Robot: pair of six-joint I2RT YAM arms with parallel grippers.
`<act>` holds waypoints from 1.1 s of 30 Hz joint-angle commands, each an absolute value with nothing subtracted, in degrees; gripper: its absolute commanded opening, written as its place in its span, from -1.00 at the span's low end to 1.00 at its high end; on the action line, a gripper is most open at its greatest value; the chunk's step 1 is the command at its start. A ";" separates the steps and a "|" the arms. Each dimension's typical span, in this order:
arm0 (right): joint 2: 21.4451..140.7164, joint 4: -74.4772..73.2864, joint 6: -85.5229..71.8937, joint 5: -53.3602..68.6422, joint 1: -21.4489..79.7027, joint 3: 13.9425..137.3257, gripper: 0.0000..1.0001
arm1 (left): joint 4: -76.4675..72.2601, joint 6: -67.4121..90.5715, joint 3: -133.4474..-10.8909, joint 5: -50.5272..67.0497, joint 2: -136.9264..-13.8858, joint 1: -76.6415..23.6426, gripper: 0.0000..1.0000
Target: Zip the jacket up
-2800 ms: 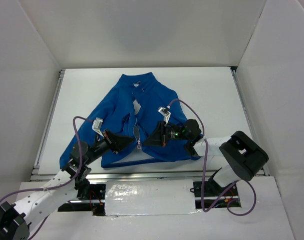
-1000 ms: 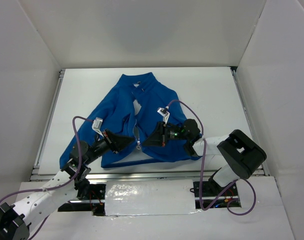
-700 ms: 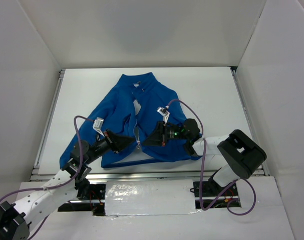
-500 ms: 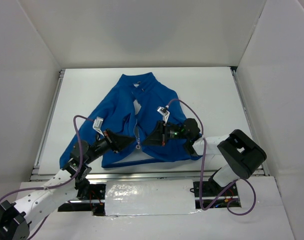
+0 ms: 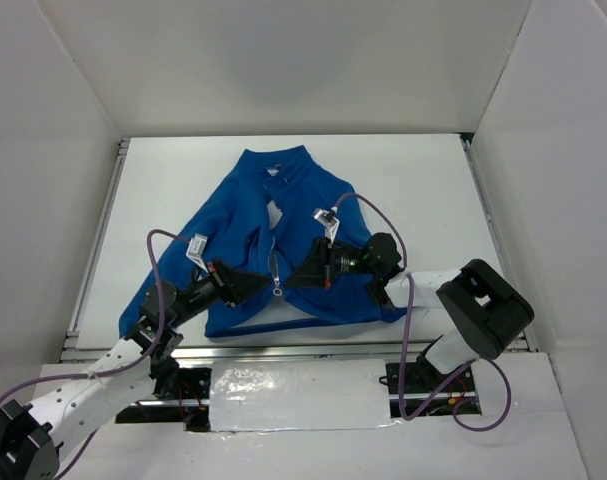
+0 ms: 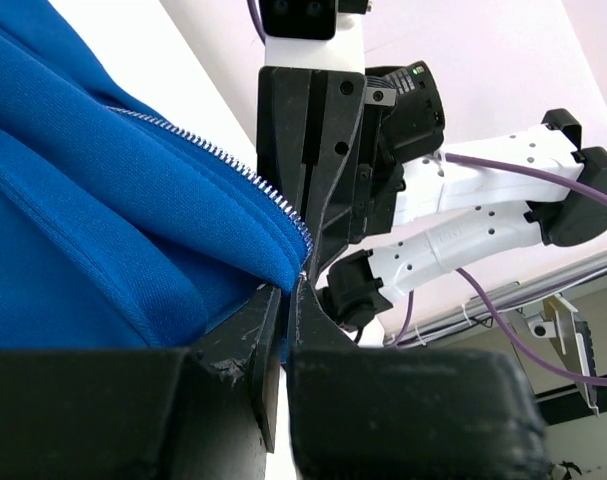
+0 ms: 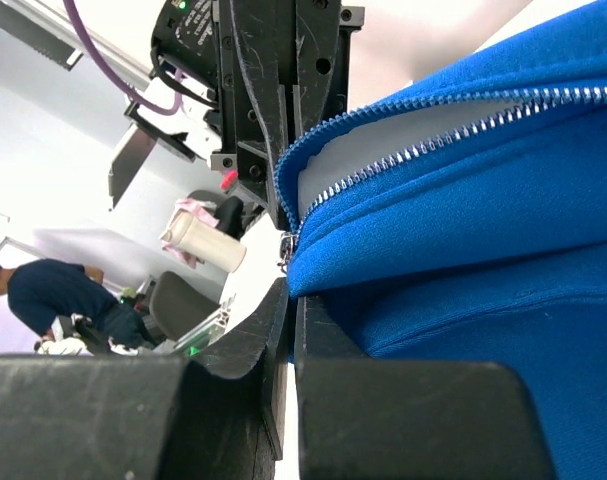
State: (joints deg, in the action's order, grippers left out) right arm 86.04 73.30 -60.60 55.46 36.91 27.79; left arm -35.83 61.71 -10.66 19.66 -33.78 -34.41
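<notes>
Left claw [image 5: 264,284] clamped shut on jacket [image 5: 313,200] hem just left of zipper [image 5: 273,262]; right claw [image 5: 291,282] likewise just right. Judged: holding both halves aligned, taut for zipping.

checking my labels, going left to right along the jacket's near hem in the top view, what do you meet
left pincer → zipper → right pincer, both pinching the jacket

Blue jacket [image 5: 303,200] lies flat, zipper [image 5: 274,262] mostly open.
</notes>
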 commanded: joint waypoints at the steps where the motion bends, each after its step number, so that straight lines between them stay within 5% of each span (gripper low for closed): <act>1: 84.11 91.93 -60.64 57.21 36.56 30.85 -1.00 | -42.36 62.31 -11.95 23.20 -34.19 -34.45 -1.00; 33: 81.05 76.84 -58.73 63.55 35.95 34.81 -1.00 | -42.19 56.78 -10.99 34.37 -41.31 -34.45 -1.00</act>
